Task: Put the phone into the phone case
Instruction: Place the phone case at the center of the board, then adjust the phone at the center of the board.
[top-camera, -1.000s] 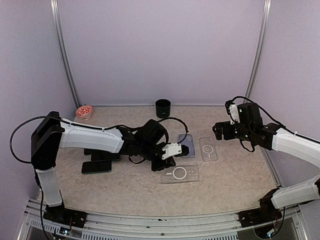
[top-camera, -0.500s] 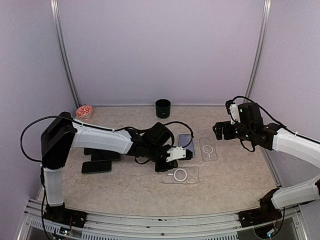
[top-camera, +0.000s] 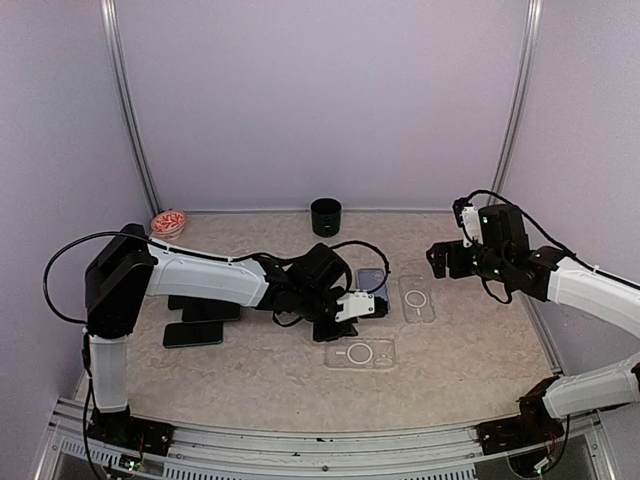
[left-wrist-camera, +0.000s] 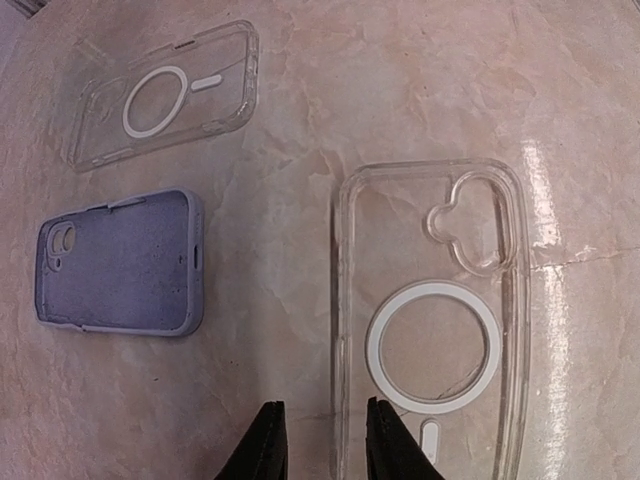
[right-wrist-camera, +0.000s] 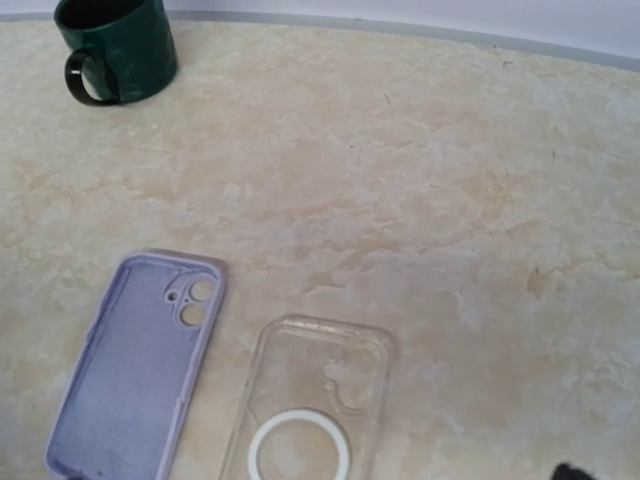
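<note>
Left gripper (left-wrist-camera: 322, 420) — jaws slightly parted astride the clear case's (left-wrist-camera: 430, 330) side wall; the dark phone (top-camera: 193, 334) lies left of that case, long axis sideways — nearest this arm.

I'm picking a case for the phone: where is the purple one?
In the top view the purple case lies mid-table, just left of a clear case and nearer than the dark mug.
</note>
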